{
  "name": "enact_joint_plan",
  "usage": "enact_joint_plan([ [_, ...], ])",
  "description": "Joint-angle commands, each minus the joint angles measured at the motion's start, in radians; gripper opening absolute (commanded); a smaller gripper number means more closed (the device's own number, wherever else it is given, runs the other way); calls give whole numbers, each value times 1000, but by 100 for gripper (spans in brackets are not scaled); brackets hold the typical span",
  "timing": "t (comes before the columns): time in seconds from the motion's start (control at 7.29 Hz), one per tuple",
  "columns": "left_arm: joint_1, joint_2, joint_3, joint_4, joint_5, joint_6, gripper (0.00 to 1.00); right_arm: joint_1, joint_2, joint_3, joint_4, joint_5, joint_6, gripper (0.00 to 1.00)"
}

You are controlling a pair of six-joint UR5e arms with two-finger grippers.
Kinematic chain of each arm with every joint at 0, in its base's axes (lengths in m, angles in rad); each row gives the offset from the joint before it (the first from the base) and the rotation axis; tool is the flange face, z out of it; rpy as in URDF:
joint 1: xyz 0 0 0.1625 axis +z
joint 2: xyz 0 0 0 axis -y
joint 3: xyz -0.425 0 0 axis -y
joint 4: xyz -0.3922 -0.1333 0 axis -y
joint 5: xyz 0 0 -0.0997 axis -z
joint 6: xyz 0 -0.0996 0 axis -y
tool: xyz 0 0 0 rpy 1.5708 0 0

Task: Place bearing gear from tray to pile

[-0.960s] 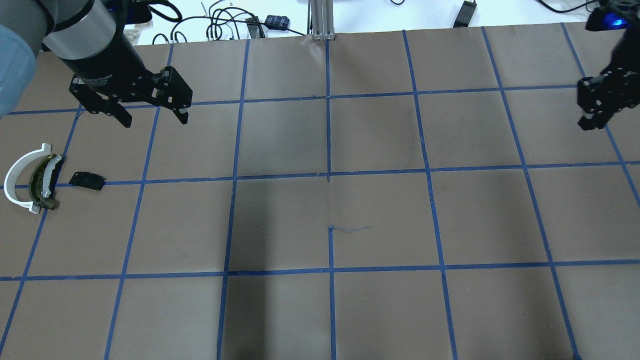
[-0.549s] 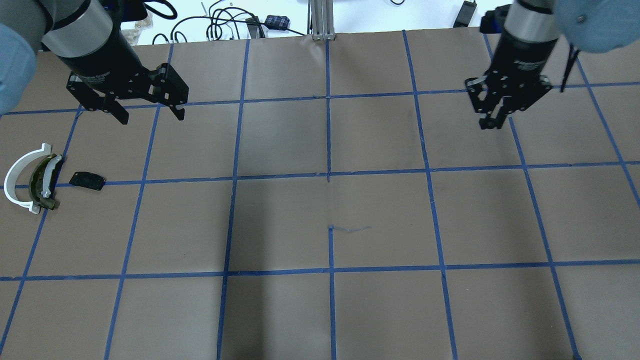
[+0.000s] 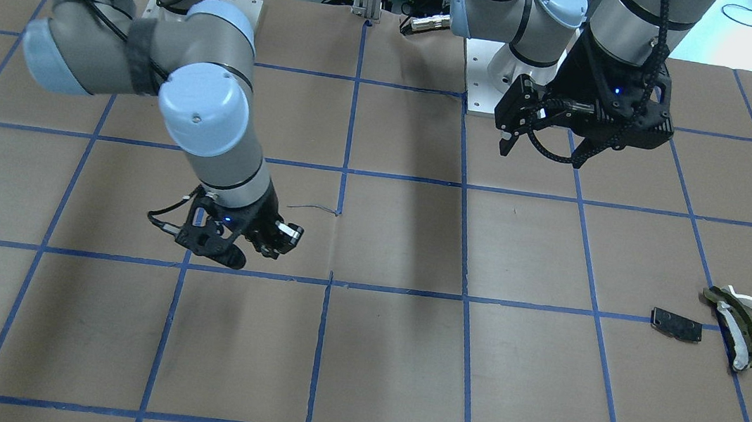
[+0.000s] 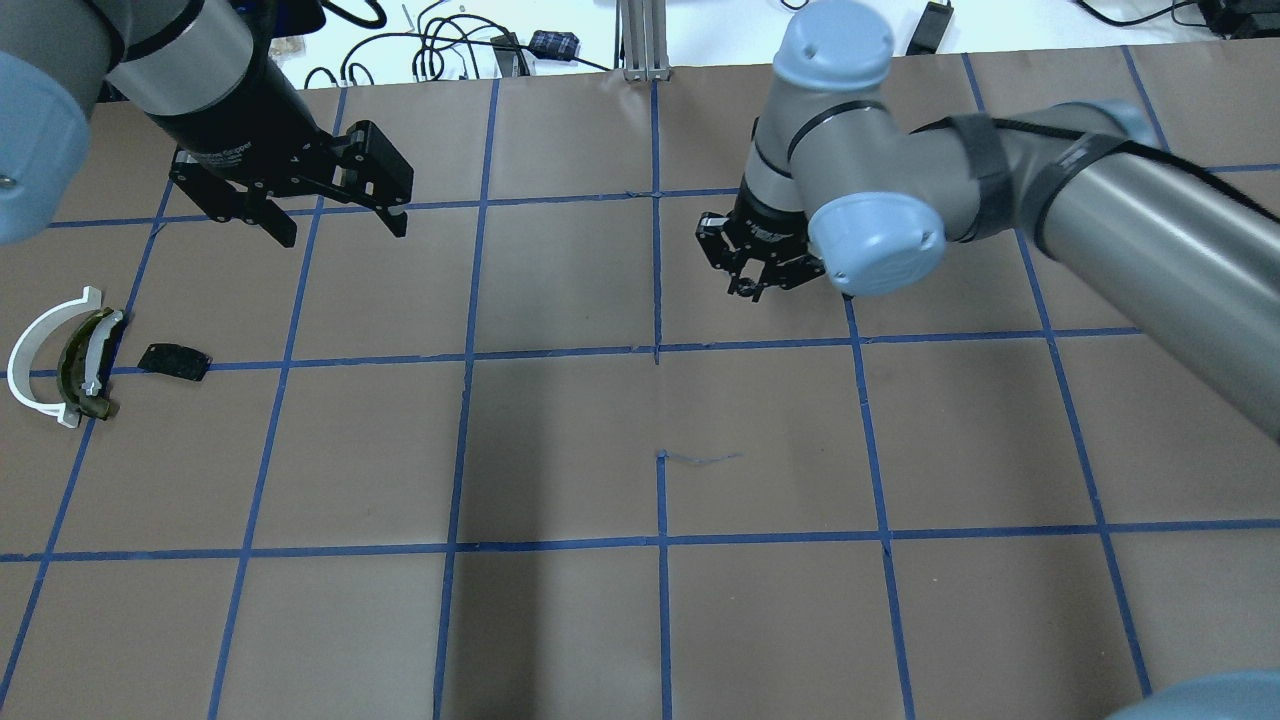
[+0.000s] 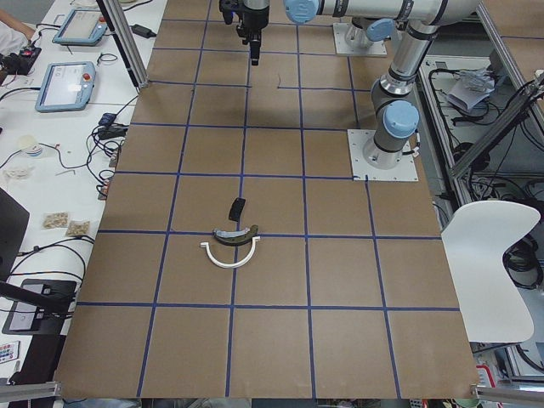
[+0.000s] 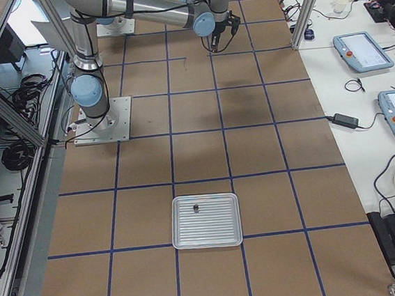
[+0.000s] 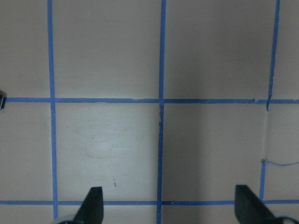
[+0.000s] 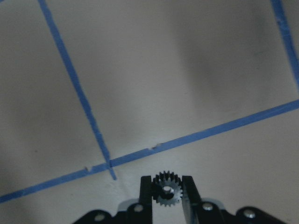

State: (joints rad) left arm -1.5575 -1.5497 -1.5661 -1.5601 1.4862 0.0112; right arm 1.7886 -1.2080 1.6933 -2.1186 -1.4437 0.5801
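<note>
My right gripper hangs over the table's middle, shut on a small black toothed bearing gear that shows between its fingers in the right wrist view. In the front view the right gripper is left of centre. The pile lies at the far left: a white half-ring, a dark olive curved piece and a flat black plate. My left gripper is open and empty, above and to the right of the pile. The metal tray shows only in the exterior right view.
A small dark part lies on the tray. The brown table cover carries a blue tape grid. Cables and a metal post line the far edge. Operator devices sit on side benches.
My right arm has swept from the table's right edge leftward to the centre, carrying the gear. My left gripper has shifted slightly to the right and stays open.
</note>
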Motion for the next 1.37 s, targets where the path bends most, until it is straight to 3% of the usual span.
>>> enact_joint_plan([
  [0.0, 13, 28, -38, 9, -21, 21, 100, 46, 76, 40, -177, 101, 115, 21],
  [0.14, 23, -7, -25, 27, 0, 88, 100, 49, 93, 67, -249, 107, 118, 22],
  [0.27, 25, -50, -32, 53, 8, 102, 100, 49, 90, 78, -257, 106, 147, 77],
  [0.41, 22, -78, -29, 57, 8, 29, 100, 31, 71, 78, -248, 106, 194, 100],
  [0.55, 20, -117, -25, 96, 2, 6, 100, 0, 27, 77, -223, 105, 116, 100],
  [0.69, 5, -169, -34, 174, -4, -5, 100, -62, -46, 71, -95, 104, -10, 100],
  [0.96, -94, -319, -23, 350, -4, -119, 100, -301, -224, 72, 213, 89, -448, 100],
  [1.1, -145, -405, -9, 447, -3, -167, 100, -451, -272, 72, 315, 59, -679, 100],
  [1.23, -209, -465, 13, 478, -3, -239, 100, -575, -281, 69, 339, -11, -985, 100],
])
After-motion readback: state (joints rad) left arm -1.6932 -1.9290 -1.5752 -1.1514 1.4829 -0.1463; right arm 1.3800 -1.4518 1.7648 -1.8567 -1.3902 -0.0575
